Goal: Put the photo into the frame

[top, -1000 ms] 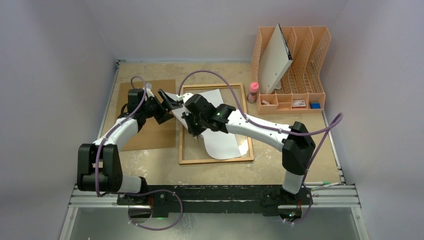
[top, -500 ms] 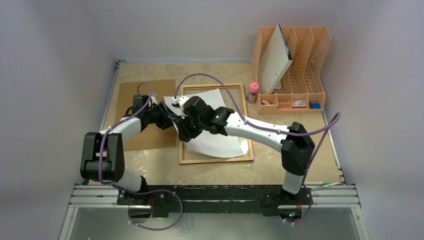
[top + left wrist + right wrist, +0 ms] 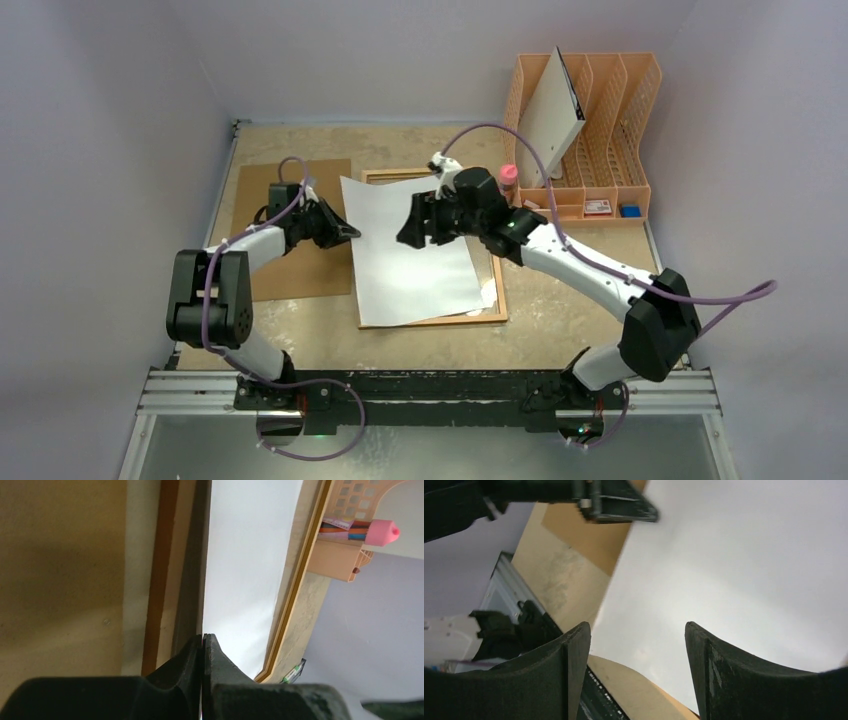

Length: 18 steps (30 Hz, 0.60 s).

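a: changed in the last second?

b: swapped grips. a moment ago, held up by the right claw (image 3: 412,228), with the left claw (image 3: 348,232) wide beside it. now pinched at the left edge of the photo (image 3: 410,260) by the left claw, tips pressed flat together on the paper. right claw let go, spread wide on nothing, pulled back toward the far side and hanging above the sheet.

a: meaning for the task?

b: looks like a handover in the middle of placing. laid blank side up over the frame (image 3: 295,580), far flatter than a second ago. not seated though: skewed, with the left edge and far left corner out past the left rail, toward the board (image 3: 290,270). near edge riding on the near rail at the left. probably still to be slid right and squared up before dropping inside the rails.

a: around it?

b: organiser (image 3: 600,150) at the far right, with a white folder (image 3: 552,115) leaning in a slot. pink-capped bottle (image 3: 508,182) just beside the frame's far right corner, apart from the sheet. board flat on the left, just beside the frame.

a: in the way?

b: mainly the left rail, under the overhanging edge. also the pinch itself, likely keeping that edge off the glass. nothing lying on the sheet.
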Available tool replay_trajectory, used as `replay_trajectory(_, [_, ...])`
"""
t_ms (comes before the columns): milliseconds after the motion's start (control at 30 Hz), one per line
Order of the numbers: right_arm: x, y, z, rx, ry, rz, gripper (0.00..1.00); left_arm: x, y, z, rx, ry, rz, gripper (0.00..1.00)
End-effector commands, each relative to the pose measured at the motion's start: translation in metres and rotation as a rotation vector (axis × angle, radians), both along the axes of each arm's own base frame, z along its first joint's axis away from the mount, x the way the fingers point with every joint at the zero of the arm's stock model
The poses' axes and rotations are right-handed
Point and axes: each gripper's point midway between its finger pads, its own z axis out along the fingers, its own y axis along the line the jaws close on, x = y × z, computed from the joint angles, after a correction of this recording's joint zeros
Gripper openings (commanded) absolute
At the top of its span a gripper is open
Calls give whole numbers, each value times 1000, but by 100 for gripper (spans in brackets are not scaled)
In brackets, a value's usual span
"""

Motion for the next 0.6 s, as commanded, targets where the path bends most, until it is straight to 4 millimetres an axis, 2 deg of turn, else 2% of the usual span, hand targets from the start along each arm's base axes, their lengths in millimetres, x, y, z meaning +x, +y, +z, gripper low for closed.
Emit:
replay_trajectory(0, [23,-33,-4,50,37,-176,71,30,-4,30,15,-132,-71,0])
replay_trajectory(167, [43,-83,-27,43,91,-394,71,45,-18,37,-49,-135,-178,0])
replay_trajectory(300, [48,-118,-42,51,126,-509,72,54,-25,34,-67,-124,-200,0])
replay_trajectory(433, [48,-138,-51,68,142,-570,72,57,-38,27,-74,-108,-235,0])
replay_trajectory(567, [48,-160,-64,54,169,-668,72,58,-48,31,-77,-116,-267,0])
